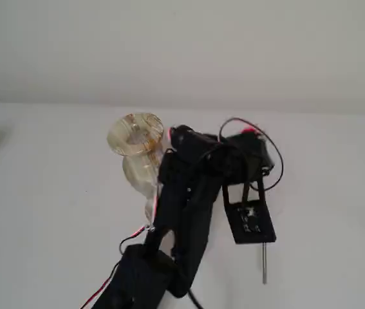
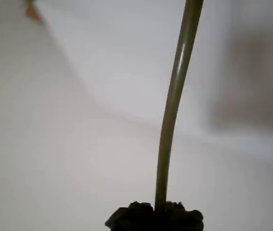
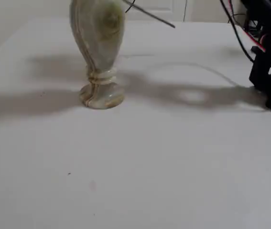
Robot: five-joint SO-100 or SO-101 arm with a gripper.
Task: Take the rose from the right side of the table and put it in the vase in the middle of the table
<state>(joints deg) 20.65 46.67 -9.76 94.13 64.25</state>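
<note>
In a fixed view from above, the vase (image 1: 137, 154) stands upright on the white tabletop (image 1: 40, 212), left of centre, its round flared mouth toward the camera and nothing in it. Just right of the vase, and partly in front of its lower body, the black arm (image 1: 182, 212) rises from the bottom edge. Its end effector (image 1: 254, 222) points down, to the right of the vase and apart from it. It is clenched on the rose (image 1: 264, 264): the thin grey stem sticks out below the fingers, and a speck of red shows above the black wrist housing.

In the wrist view, the stem (image 2: 172, 110) runs from the dark tip of the end effector (image 2: 154, 216) at the bottom edge up and out of the top of the picture, with a slight bend; the tabletop behind it is blurred.

In the other, low fixed view, the vase (image 3: 99, 52) stands at upper left, its round foot flat on the tabletop (image 3: 149, 167). The stem's end (image 3: 149, 15) slants in the air just right of the vase's body, and the arm's base with red and black wires (image 3: 269, 52) is at the far right edge.
</note>
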